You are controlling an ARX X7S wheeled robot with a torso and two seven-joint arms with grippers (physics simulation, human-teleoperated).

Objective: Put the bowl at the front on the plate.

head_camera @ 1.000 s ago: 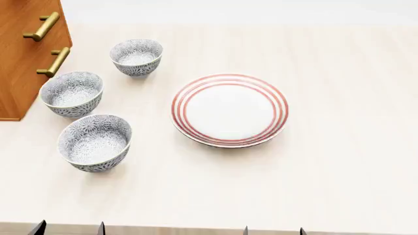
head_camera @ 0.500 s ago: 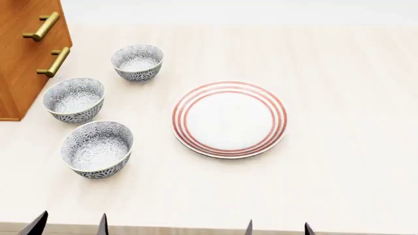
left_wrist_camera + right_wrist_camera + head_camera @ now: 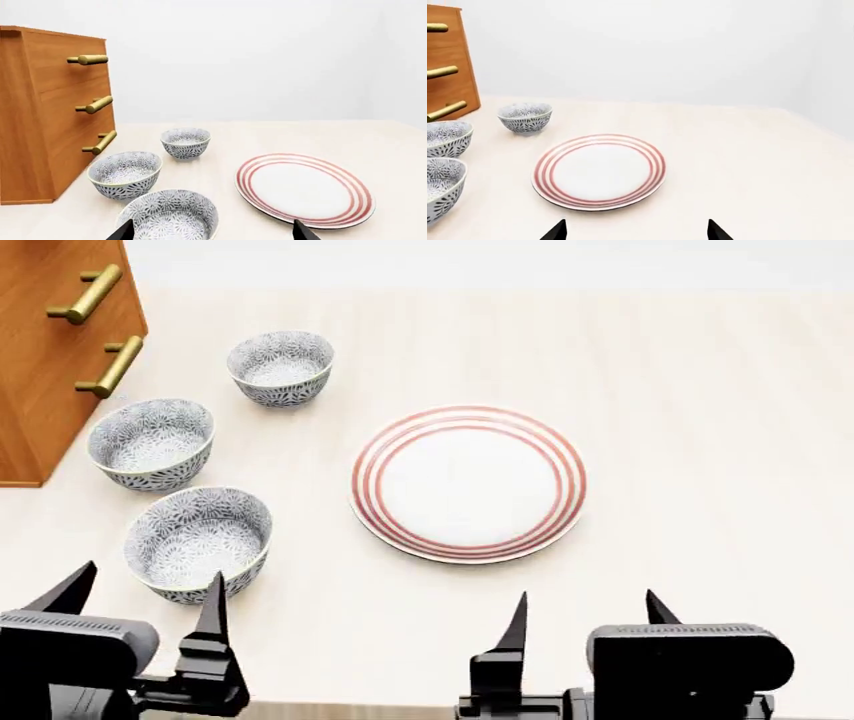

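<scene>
We see a pale wood tabletop. On it sit the red-ringed plate, the front bowl, a middle bowl, a far bowl, and a wooden drawer cabinet at the left.

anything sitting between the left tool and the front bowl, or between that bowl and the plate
Nothing visible. The left tool is open just short of the front bowl, with bare table between them. From bowl to plate the table is bare too; the other two bowls sit behind.
</scene>
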